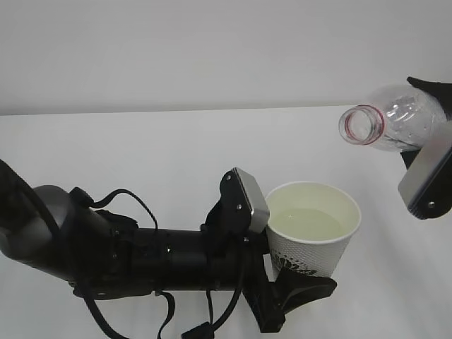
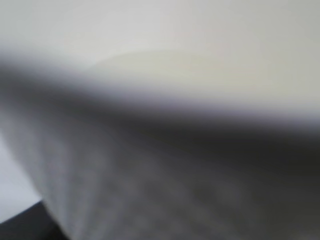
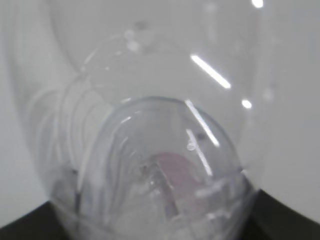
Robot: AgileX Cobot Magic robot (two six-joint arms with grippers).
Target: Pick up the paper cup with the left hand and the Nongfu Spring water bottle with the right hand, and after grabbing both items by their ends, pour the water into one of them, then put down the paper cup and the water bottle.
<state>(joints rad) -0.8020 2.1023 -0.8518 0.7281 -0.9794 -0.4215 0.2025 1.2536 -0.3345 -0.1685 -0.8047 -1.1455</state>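
The paper cup [image 1: 314,229] is the landmark here. It stands upright, w/ its open mouth up, so the water [image 1: 311,222] inside stays in. The water looks pale and fills a good part of the cup.

The left hand [image 1: 279,244] comes in from the left of the cup and holds it by the side. One jaw is hidden behind the cup, and a black jaw sits under and in front of the cup's base. So the jaws are spread wide but pinching the cup between them. The cup looks lifted a bit off the white table [image 1: 141,148], but that is hard to tell for sure. In the left wrist view the cup wall [image 2: 150,190] fills nearly all the pic and is very blurry, b/c the camera is so close.

The Nongfu Spring water bottle [image 1: 392,120] is up and to the right of the cup, well apart from it. It lies tipped on its side, mouth w/ the red ring facing toward the cup. No stream is coming out. The bottle looks about empty; the right wrist view shows only drops on its clear wall [image 3: 150,150].

The right hand [image 1: 427,141] grips the bottle by its back end, jaws spread around it and clamped on. Holding the far end keeps the mouth free for pouring.

Best guess: pouring is done, and putting both down is left.
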